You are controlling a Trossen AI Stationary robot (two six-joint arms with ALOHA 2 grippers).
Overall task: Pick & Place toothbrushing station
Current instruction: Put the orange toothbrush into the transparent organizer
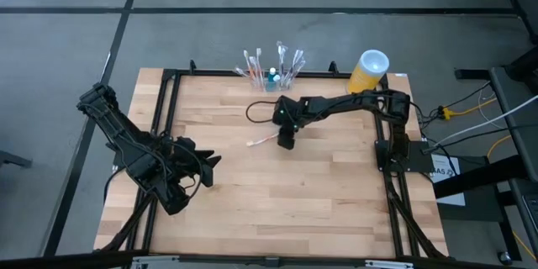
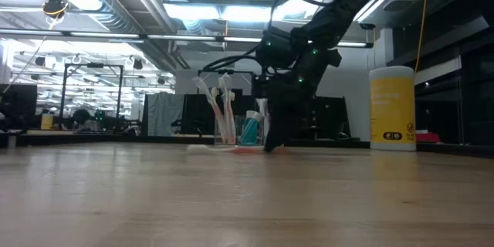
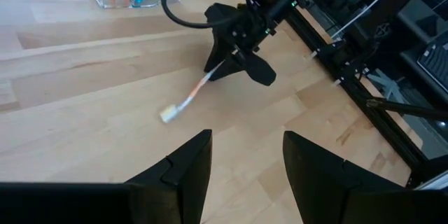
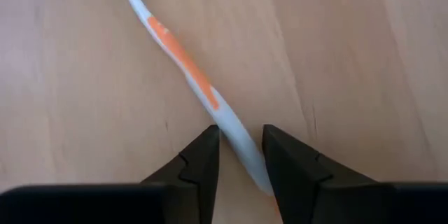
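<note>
A white and orange toothbrush (image 1: 262, 140) lies flat on the wooden table, its head (image 3: 169, 114) toward the left. My right gripper (image 1: 286, 141) stands over its handle end, pointing down, part open around it (image 4: 241, 154). The see-through holder (image 1: 271, 81) stands at the far edge with several toothbrushes upright in it and a blue tube; it also shows in the low view (image 2: 231, 127). My left gripper (image 1: 206, 168) is open and empty near the table's left front (image 3: 245, 161). My right gripper has the toothbrush's white handle (image 4: 234, 136) between its two part-open fingers, past the orange grip strip toward the handle's free end. The fingers come from above, pointing down, and lie across the handle. The toothbrush lies on the table along its length.
A tall yellow cylinder with a white top (image 1: 370, 69) stands at the far right corner, also in the low view (image 2: 392, 108). A black frame rail (image 1: 277, 74) runs round the table's edges. Bare wood lies between the two arms.
</note>
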